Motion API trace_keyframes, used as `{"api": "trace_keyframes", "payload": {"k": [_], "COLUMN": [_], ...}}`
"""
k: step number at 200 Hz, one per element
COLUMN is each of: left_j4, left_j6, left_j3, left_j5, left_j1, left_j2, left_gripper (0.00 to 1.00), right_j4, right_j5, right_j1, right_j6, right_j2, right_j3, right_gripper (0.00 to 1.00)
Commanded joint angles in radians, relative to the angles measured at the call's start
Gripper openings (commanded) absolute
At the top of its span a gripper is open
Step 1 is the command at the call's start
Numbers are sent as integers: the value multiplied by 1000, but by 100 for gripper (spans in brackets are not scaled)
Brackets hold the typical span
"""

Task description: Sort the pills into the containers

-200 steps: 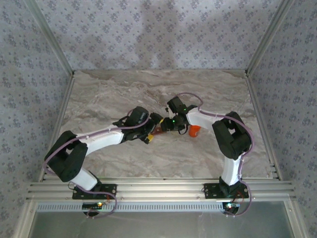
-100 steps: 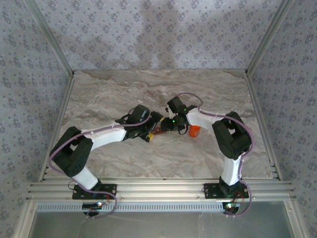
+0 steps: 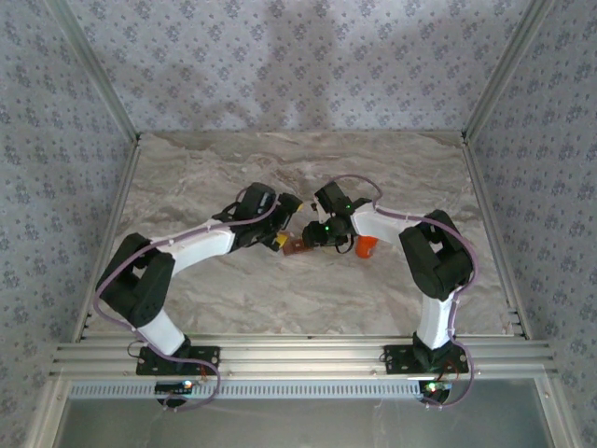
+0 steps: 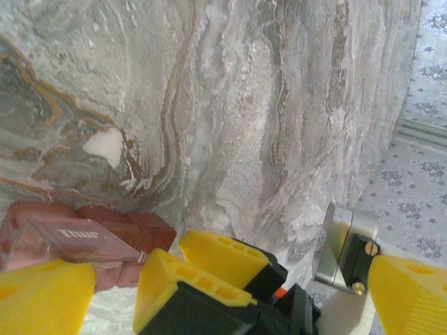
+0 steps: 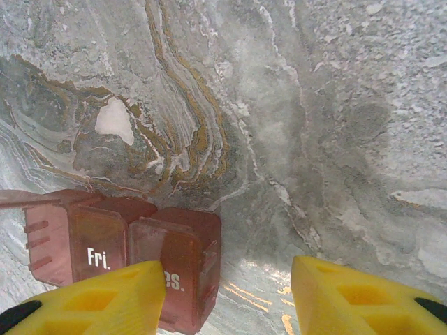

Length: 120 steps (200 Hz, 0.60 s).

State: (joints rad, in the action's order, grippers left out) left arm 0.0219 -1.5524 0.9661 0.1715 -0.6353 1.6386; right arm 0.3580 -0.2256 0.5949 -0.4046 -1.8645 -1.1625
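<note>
The containers are a reddish-brown strip of cells lying mid-table between both grippers. In the left wrist view the containers have one clear lid marked "Thur" raised. My left gripper stands wide open just left of the strip, nothing between its fingers but the right gripper's yellow fingers. My right gripper is open at the strip's end. Its left finger overlaps the end cell of the containers, and its right finger stands apart over bare marble. The pills are hidden.
A small orange bottle stands right of the right gripper, beside its forearm. Aluminium posts and patterned walls enclose the marble table. A metal rail runs along the near edge.
My left gripper has pulled back a little toward the far left, uncovering the reddish-brown strip. The right arm has stayed where it was.
</note>
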Motion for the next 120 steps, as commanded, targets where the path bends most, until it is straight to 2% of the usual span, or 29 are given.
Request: {"api": "trace_keyframes", "payload": {"k": [1, 120], "left_j4": [-11, 28], "left_j6": [25, 35], "left_j3": [32, 69], "left_j5": [15, 35], "left_j1": [11, 25], "left_j2": [27, 112], "left_gripper": [100, 100], "right_j4": [39, 42], "right_j5": [37, 39], "right_j1": [-3, 8], "right_j6": [-8, -12], "right_j2": [-48, -55], "right_j3": [26, 27], "right_gripper": [53, 53]}}
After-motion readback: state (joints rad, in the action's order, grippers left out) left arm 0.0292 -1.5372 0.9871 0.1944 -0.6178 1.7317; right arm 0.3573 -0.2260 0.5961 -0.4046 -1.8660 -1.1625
